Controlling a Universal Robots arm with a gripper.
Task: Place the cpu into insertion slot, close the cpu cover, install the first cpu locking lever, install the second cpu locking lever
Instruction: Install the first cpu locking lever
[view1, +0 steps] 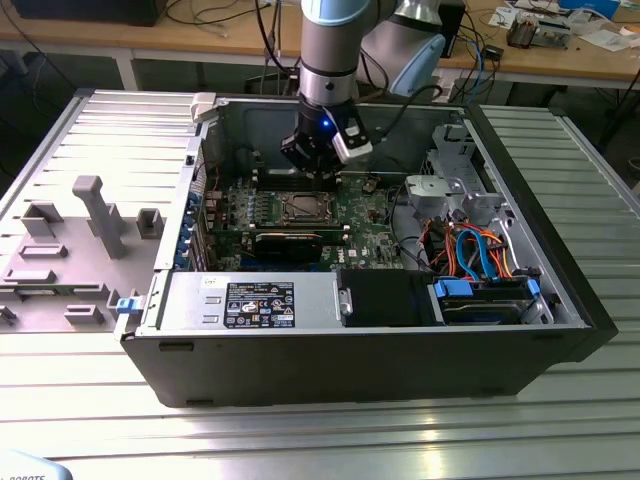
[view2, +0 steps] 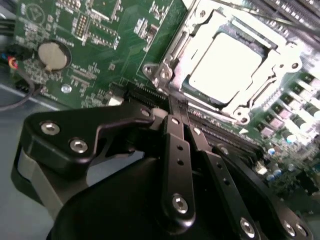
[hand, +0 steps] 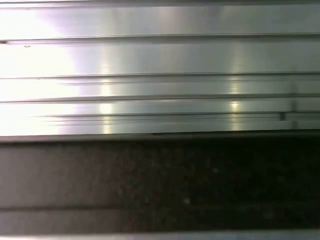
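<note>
The cpu (view2: 225, 62) is a pale silver square lying flat in the insertion slot (view2: 186, 82) on the green board. The cpu cover (view2: 252, 102), a silvery frame with a large window, lies down around the chip. My gripper (view2: 173, 111) is shut, its two black fingers (view2: 176, 150) pressed together with nothing between them. Their tips sit just beside a corner of the socket frame. In the exterior view the gripper (view1: 318, 166) hangs inside the open computer case, just behind the insertion slot (view1: 303, 207). I cannot tell how the locking levers stand.
Long black slots (view2: 235, 137) run beside the socket. A black graphics card (view1: 290, 243) lies in front of it. Drive bays and orange and blue cables (view1: 470, 250) fill the exterior view's right. The case walls (view1: 330, 360) rise all round, on a ribbed metal table (hand: 160, 60).
</note>
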